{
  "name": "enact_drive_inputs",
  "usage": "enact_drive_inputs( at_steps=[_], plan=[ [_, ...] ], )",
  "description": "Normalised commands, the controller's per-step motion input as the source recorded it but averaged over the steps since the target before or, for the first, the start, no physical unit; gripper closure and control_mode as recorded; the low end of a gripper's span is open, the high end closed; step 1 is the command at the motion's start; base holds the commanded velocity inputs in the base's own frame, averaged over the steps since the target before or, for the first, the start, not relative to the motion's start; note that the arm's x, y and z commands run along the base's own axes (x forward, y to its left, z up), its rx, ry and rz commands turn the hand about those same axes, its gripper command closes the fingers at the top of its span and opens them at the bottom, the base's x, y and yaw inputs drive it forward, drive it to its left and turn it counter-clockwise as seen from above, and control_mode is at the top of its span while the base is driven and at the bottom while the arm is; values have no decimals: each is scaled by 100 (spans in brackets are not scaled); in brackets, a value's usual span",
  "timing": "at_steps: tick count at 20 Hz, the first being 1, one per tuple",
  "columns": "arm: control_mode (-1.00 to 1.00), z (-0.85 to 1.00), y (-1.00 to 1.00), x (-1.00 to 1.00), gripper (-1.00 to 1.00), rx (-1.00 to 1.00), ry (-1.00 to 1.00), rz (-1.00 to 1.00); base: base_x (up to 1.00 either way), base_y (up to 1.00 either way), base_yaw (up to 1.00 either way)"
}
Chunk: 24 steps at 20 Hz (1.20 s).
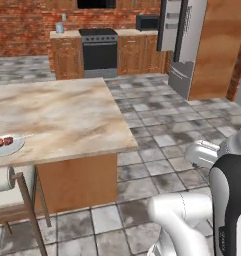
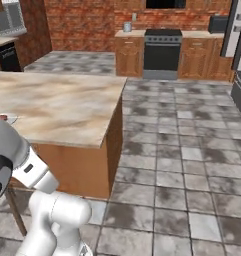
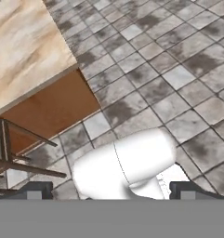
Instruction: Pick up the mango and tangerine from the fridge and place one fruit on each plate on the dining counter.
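- The hand (image 3: 111, 190) stands with its two dark tips far apart at the bottom of the hand view, wide open and holding nothing; it looks down over the grey tiled floor (image 3: 178, 79) beside the corner of the desk (image 3: 25, 46)
- The dining desk (image 1: 57, 117), marbled beige and tan on a wooden base, fills the left of the left base view; in the right base view it reaches in from the left (image 2: 57, 107)
- One white plate (image 1: 7, 145) carrying a skewer of reddish-brown meat lies on the desk near its near left edge; a sliver of a plate rim (image 2: 9, 119) shows just beside the arm in the right base view
- A stool (image 1: 9, 187) with a grey cylindrical backrest stands against the desk at lower left
- The fridge (image 1: 184, 47) stands far back at upper right, well apart from the desk, its dark grey doors swung open; whether mango or tangerine lies inside cannot be told
- A black oven (image 1: 99, 52) sits between wooden cabinets against the brick wall
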Motion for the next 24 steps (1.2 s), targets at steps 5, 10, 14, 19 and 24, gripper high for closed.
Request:
enact_drive_inputs(
  at_steps=[5,10,14,19,24],
  plan=[
    [100,0,0,0,-100,0,0,0,63,-100,18],
    [100,0,0,0,-100,0,0,0,74,-98,19],
    [100,0,0,0,-100,0,0,0,92,-90,19],
    [100,0,0,0,-100,0,0,0,100,-78,18],
    [100,0,0,0,-100,0,0,0,100,-73,14]
  ],
)
